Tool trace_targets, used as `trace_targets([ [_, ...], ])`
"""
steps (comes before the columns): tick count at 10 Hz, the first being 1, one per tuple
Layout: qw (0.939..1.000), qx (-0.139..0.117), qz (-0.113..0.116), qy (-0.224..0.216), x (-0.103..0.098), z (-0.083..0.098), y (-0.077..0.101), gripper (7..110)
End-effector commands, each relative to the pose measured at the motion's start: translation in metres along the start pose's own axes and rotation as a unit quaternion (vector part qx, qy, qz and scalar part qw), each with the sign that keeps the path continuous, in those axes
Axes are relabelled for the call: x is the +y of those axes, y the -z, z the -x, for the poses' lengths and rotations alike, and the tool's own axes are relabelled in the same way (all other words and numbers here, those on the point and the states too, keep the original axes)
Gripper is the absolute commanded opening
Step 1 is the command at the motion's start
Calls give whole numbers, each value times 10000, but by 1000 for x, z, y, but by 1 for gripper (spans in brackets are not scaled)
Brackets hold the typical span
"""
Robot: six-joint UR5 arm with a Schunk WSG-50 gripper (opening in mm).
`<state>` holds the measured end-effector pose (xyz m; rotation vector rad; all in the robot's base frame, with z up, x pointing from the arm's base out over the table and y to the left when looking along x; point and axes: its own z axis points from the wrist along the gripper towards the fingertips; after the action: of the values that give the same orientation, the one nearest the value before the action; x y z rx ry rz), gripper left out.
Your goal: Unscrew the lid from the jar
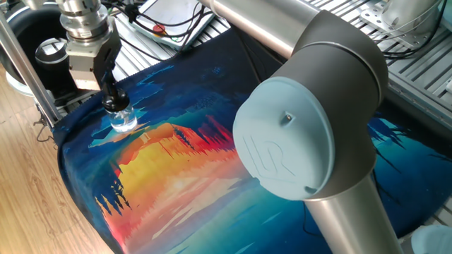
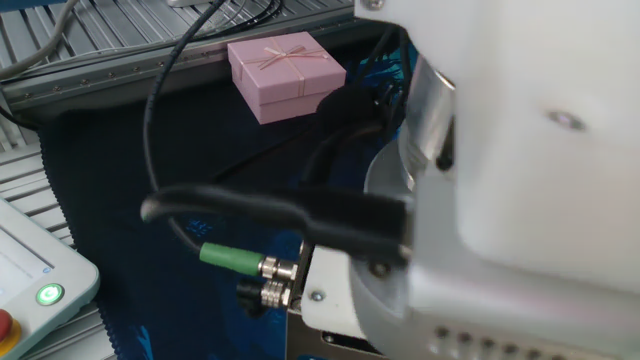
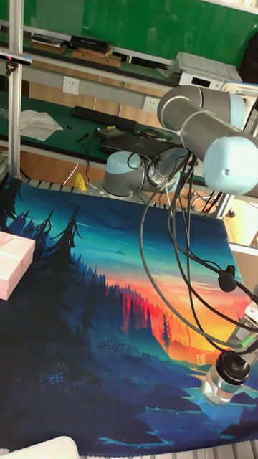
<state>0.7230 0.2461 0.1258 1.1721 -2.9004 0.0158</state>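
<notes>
The jar (image 1: 123,122), small and of clear glass, stands upright near the left corner of the painted cloth (image 1: 212,162). Its black lid (image 1: 114,107) sits on the neck, and my gripper (image 1: 113,104) comes straight down from above, shut on the lid. In the tall fixed view the jar (image 3: 218,389) stands at the cloth's near right, with the lid (image 3: 233,366) on top and the gripper (image 3: 235,364) closed around it. The other fixed view hides jar, lid and gripper behind the arm's wrist housing (image 2: 480,200).
A black ring device with a silver centre (image 1: 46,49) lies just left of the gripper, off the cloth. A pink gift box (image 2: 287,72) sits at the cloth's far edge, box (image 3: 11,265). The arm's elbow (image 1: 304,134) looms over the cloth; cables (image 3: 172,244) hang across it.
</notes>
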Motion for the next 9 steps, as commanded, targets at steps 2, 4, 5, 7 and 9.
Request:
trace_targets([
  [2, 9992, -60, 35, 389, 3, 5, 3, 22],
  [4, 9979, -93, 54, 642, 4, 8, 2, 22],
  [5, 9968, -86, 47, 788, 3, 8, 1, 22],
  [7, 9933, -99, 75, 1147, 2, 12, -4, 22],
  [9, 9894, -80, 57, 1451, 0, 12, -4, 22],
])
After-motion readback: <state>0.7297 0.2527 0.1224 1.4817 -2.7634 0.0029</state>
